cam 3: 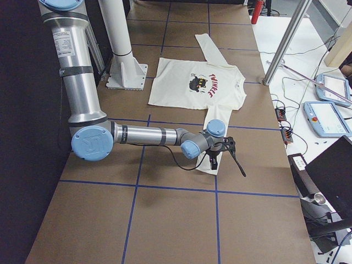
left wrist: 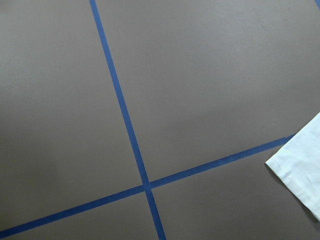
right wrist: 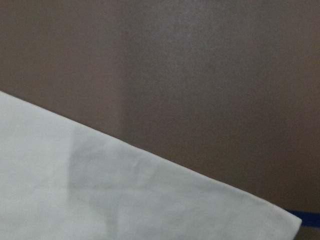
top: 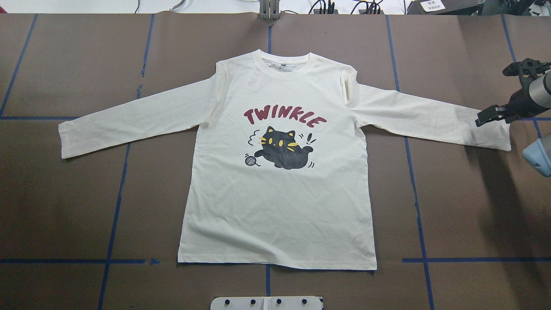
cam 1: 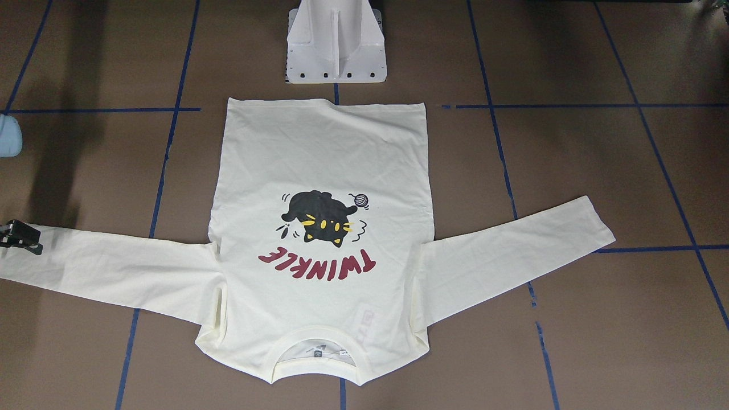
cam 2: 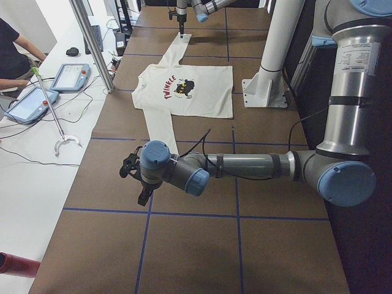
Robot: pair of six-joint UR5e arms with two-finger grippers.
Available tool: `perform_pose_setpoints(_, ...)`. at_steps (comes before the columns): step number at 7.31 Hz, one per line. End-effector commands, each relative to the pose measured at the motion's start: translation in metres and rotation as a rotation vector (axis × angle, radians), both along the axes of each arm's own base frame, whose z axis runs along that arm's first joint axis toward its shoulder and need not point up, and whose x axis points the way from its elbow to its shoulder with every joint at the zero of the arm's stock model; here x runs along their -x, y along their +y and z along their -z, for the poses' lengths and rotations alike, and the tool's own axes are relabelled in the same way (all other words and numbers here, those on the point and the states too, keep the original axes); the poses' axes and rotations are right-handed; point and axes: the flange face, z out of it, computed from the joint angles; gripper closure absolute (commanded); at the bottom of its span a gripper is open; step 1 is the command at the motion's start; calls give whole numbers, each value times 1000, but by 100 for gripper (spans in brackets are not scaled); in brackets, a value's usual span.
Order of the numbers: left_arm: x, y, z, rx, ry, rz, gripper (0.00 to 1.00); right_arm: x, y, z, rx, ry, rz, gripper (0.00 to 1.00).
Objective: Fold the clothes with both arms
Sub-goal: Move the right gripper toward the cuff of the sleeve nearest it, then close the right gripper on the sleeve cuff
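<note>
On the brown table (top: 64, 206), gridded in blue tape, the shirt (top: 280, 206) lies flat and print up, collar away from the robot, both sleeves spread sideways. Staying high, the left arm (cam 2: 257, 165) puts the left gripper (cam 2: 138, 184) over bare table near the left cuff (top: 64, 140); its opening can't be read. The right gripper (top: 484, 118) hangs above the right cuff (top: 499, 137); finger spread unclear, no cloth seen lifted. Judgement: light, limp cotton that will drape, wrinkle and probably slide on this surface. Best pinched at cuff edges first, then shoulders and hem corners.
</note>
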Motion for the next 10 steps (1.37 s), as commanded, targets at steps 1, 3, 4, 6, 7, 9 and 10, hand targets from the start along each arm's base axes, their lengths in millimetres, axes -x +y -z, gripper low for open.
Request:
perform_pose_setpoints(1,0,0,1,-2,1,0,0,-26,5,-19,34,-14,-10,0)
perform_pose_setpoints(3,0,0,2,-5,1,-1,0,-25,5,-23,42,-11,-10,0)
perform_pose_setpoints(4,0,0,1,-3,1,-1,0,-25,5,-25,49,-8,-12,0)
perform_pose_setpoints(6,0,1,0,-6,2,-3,0,-26,8,-31,61,-3,-17,0)
perform_pose_setpoints(7,0,1,1,-7,2,-3,0,-26,8,-31,62,-5,-15,0)
perform_pose_setpoints(9,0,1,2,-9,2,-3,0,-24,10,-35,70,-2,-13,0)
perform_pose_setpoints(10,0,0,2,-9,2,-3,0,-25,11,-37,74,-2,-13,0)
